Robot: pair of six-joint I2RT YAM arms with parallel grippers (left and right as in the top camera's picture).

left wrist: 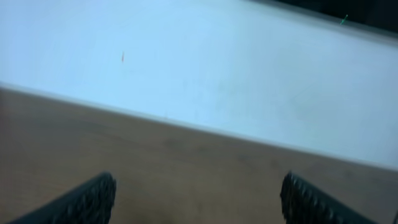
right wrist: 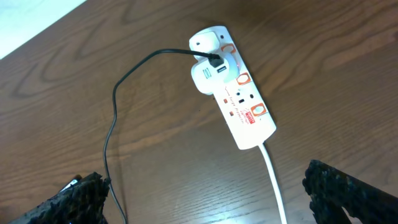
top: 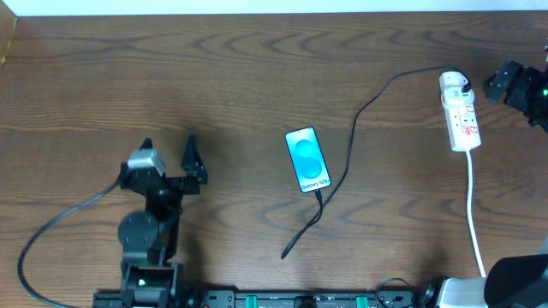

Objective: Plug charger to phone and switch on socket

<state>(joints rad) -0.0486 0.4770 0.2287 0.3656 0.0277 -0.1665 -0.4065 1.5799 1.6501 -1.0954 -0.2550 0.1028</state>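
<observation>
Lying mid-table, the phone (top: 306,159) shows its blue screen. The black cable (top: 350,145) meets its lower end and runs to the white power strip (top: 460,111) at the right. The left pincer (top: 169,147) and the right pincer (right wrist: 208,186) are both released, grasping nothing.

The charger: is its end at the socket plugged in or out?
Plugged in: the charger runs up to the socket, and its black end sits inside the white adapter mounted there.
</observation>
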